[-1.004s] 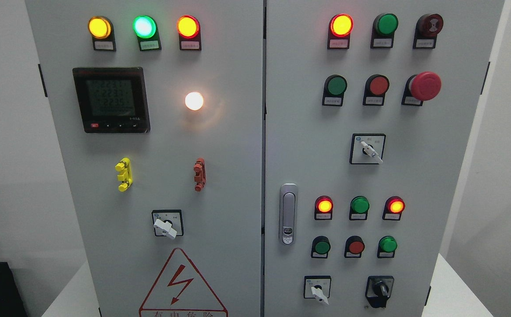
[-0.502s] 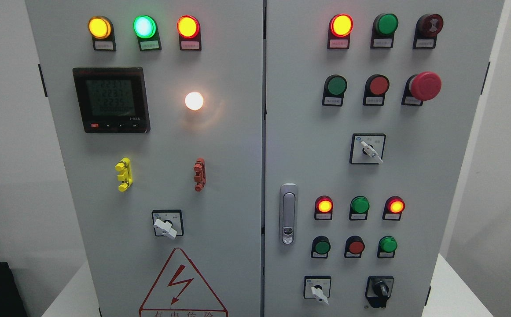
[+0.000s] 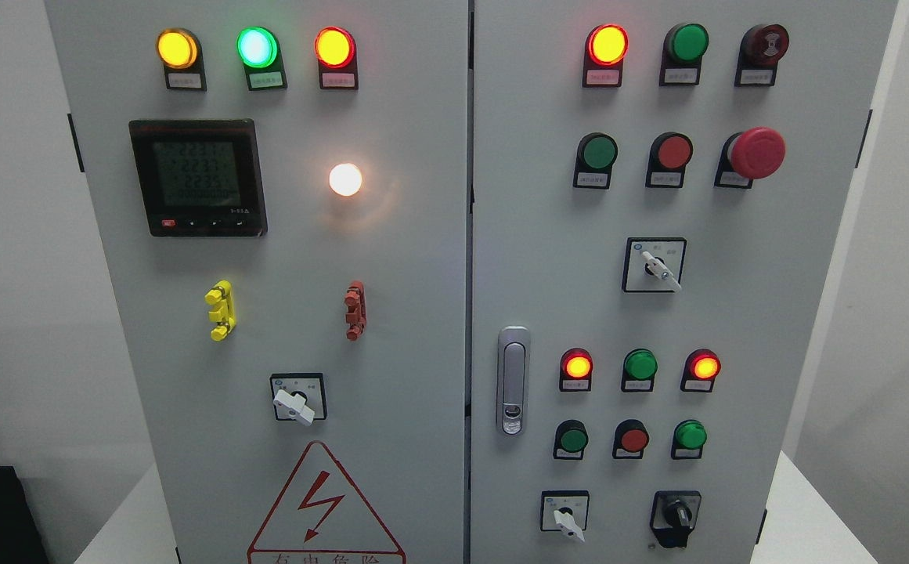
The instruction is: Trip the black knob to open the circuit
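Head view: grey control cabinet is seen front-on, two doors. The black knob is located at the lower right of the right door, handle pointing down, untouched. A white-handled selector is seen just left of it. Red mushroom button is noted upper right. On the left door a lit meter display and white lamp are noted. Neither robot hand is in view, so finger state cannot be told.
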